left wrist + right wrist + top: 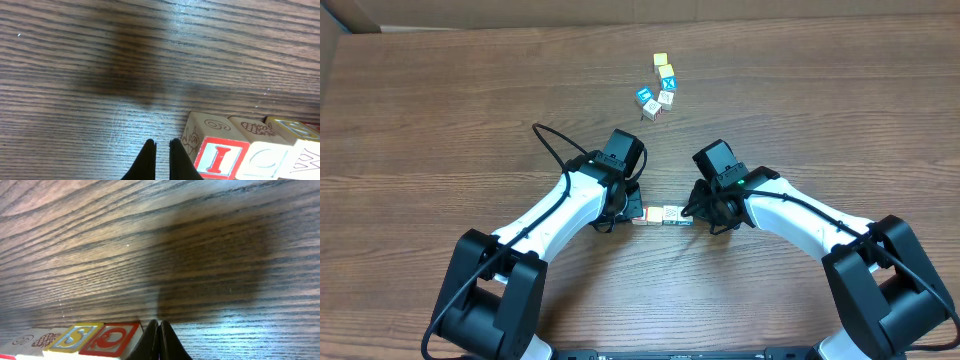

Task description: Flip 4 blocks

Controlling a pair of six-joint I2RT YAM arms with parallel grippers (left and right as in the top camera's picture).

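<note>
Row of four blocks [663,215] lies on the desk [440,130] between both tips: left fingers [146,161] closed to a sliver, empty, just beside one end; right fingers [169,341] pressed together, empty, at the other.

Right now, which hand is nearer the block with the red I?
Left. The left hand, shut, sits just beside the red I block at one end of the row; the right hand, also shut, is at the other end.
</note>
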